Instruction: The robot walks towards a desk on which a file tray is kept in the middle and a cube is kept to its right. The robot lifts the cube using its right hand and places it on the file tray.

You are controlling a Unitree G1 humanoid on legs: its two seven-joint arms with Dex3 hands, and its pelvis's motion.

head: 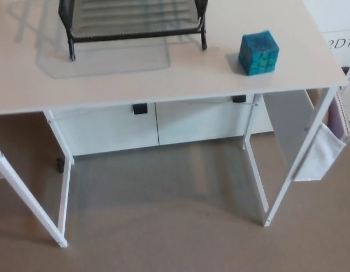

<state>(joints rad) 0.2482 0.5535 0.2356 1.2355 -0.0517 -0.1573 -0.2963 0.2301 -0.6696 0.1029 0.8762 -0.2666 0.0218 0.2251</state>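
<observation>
A teal cube (258,52) with small square facets rests on the white desk (163,79), near its right end. To the cube's left stands a black wire file tray (132,20) on thin legs, cut off by the picture's top edge. A gap of bare desktop separates the two. Neither of my hands nor any part of my arms shows in the head view.
The desk has thin white legs (60,209) and a white cloth pocket (321,152) hanging at its right side. White cabinets with black handles (140,108) stand behind it. Brown floor (163,226) lies between me and the desk.
</observation>
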